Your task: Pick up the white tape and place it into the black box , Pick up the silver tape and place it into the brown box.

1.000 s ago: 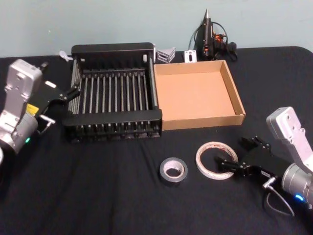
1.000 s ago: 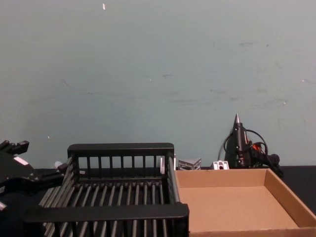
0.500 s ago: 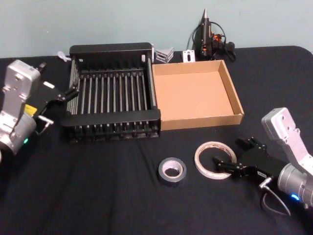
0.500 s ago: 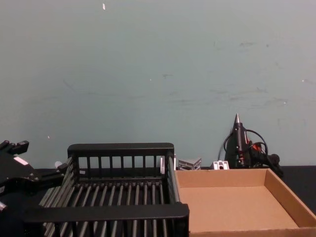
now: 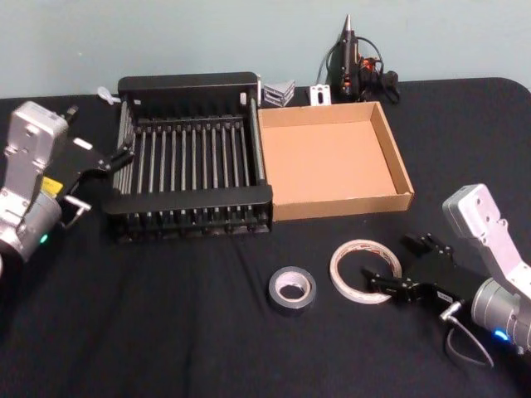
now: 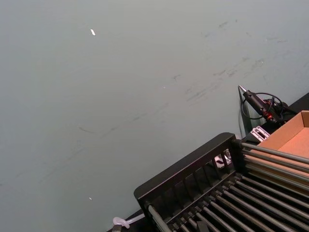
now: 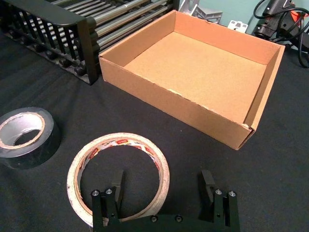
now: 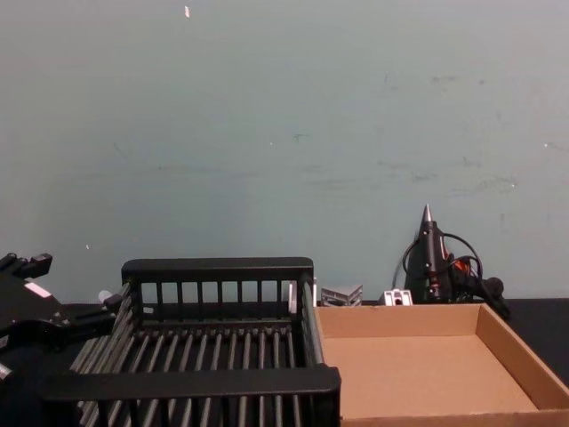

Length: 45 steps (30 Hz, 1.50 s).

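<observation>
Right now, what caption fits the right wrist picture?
Open right end effector straddling the white tape's rim, near the silver tape and brown box.

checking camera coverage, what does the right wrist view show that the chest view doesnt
Right wrist view alone: the white tape and the silver tape, both flat on the black cloth, and the right claw, open, with one finger inside the white tape's hole and the other outside its rim.

Chest view alone: the left claw, beside the black box's left side, and much of the teal wall.

Both: the black box, the brown box, both with nothing inside, and the glue gun behind them.
</observation>
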Tool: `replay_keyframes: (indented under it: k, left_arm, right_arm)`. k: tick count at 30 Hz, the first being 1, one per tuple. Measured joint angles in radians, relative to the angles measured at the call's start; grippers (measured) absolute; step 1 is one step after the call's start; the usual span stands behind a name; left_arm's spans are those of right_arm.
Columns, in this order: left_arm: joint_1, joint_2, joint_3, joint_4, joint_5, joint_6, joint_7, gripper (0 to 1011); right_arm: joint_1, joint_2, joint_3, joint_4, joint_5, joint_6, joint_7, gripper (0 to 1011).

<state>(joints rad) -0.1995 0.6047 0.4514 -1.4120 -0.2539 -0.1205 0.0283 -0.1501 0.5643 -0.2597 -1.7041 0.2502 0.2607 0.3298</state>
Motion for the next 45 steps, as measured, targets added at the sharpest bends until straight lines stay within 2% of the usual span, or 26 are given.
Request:
replay_keyframes:
  k: [7, 10, 15, 16, 17, 21, 22, 24, 29, 36, 45]
  left_arm:
    - [0.000, 0.000, 0.000, 0.000, 0.000, 0.000, 0.000, 1002]
    - [0.000, 0.000, 0.000, 0.000, 0.000, 0.000, 0.000, 1001]
    - [0.000, 0.000, 0.000, 0.000, 0.000, 0.000, 0.000, 1001]
    - [0.000, 0.000, 0.000, 0.000, 0.000, 0.000, 0.000, 1001]
    - [0.000, 0.000, 0.000, 0.000, 0.000, 0.000, 0.000, 1001]
    - [0.000, 0.000, 0.000, 0.000, 0.000, 0.000, 0.000, 1001]
    - [0.000, 0.000, 0.000, 0.000, 0.000, 0.000, 0.000, 1001]
    - [0.000, 0.000, 0.000, 0.000, 0.000, 0.000, 0.000, 1002]
    - [0.000, 0.000, 0.000, 0.000, 0.000, 0.000, 0.000, 1001]
    - [0.000, 0.000, 0.000, 0.000, 0.000, 0.000, 0.000, 1001]
    - [0.000, 0.000, 0.000, 0.000, 0.000, 0.000, 0.000, 1001]
  right_arm:
    - [0.000, 0.001, 0.000, 0.000, 0.002, 0.000, 0.000, 978]
    - [0.000, 0.001, 0.000, 0.000, 0.003, 0.000, 0.000, 927]
    - [0.000, 0.001, -0.001, -0.001, 0.004, 0.000, 0.000, 786]
    - [0.000, 0.001, -0.001, -0.001, 0.004, 0.000, 0.000, 786]
    - [0.000, 0.001, -0.001, -0.001, 0.004, 0.000, 0.000, 720]
    - [0.000, 0.002, -0.001, -0.001, 0.005, 0.000, 0.000, 603]
    - [0.000, 0.002, -0.001, -0.001, 0.005, -0.001, -0.001, 540]
    - [0.000, 0.002, -0.001, -0.001, 0.005, 0.000, -0.001, 503]
    - [0.000, 0.002, -0.001, -0.001, 0.005, 0.000, -0.001, 317]
    - [0.000, 0.002, -0.001, -0.001, 0.006, -0.001, -0.001, 136]
    - [0.000, 0.002, -0.001, -0.001, 0.006, -0.001, -0.001, 97]
